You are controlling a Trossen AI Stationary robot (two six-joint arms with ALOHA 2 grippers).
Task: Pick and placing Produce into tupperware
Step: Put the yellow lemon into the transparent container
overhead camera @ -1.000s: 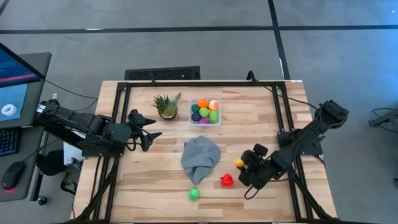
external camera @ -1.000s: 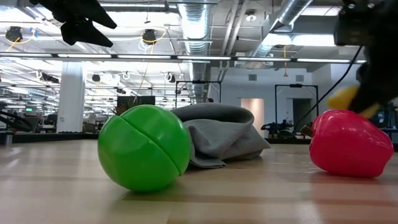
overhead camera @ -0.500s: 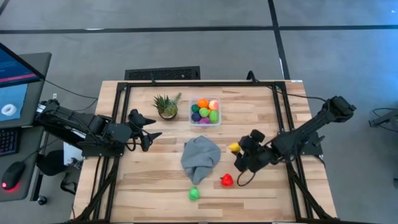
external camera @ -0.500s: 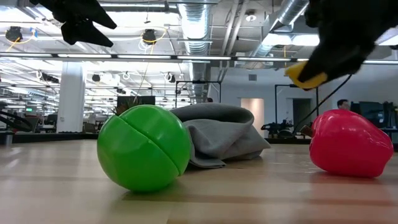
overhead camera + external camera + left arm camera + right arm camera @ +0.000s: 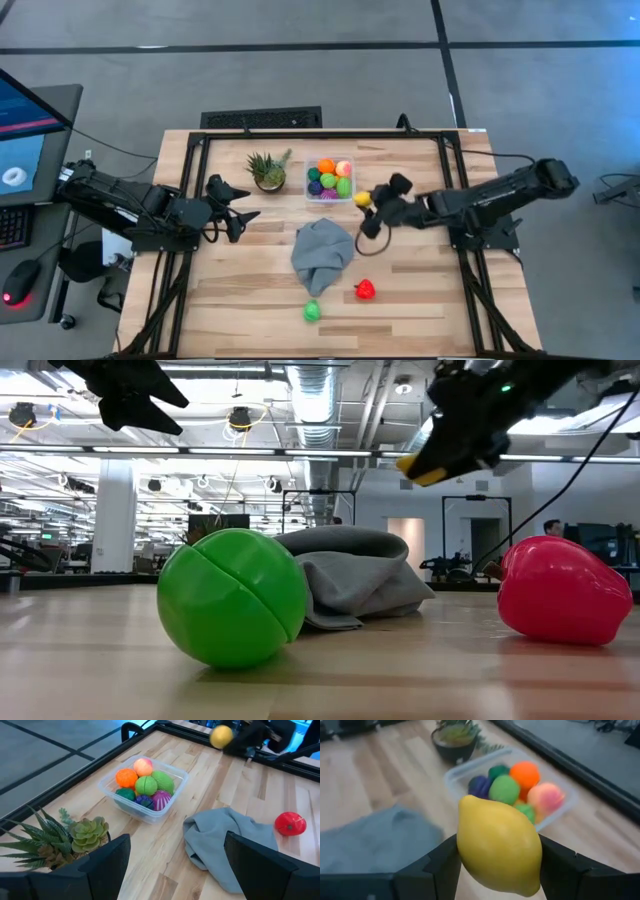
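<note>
The right claw (image 5: 366, 202) is clamped on a yellow lemon (image 5: 498, 851), carried above the table (image 5: 420, 300) just beside the tupperware (image 5: 331, 196), probably for dropping in. The left claw (image 5: 240, 207) waits open by the potted plant (image 5: 268, 170), while a red piece (image 5: 365, 290) and green piece (image 5: 312, 311) lie near the grey cloth (image 5: 322, 252).

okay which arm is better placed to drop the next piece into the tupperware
Right, most likely. Its end effector is shut on the lemon, lifted just beside the tupperware. The left end effector is open, holds nothing, and waits near the table's left side beside the plant.
</note>
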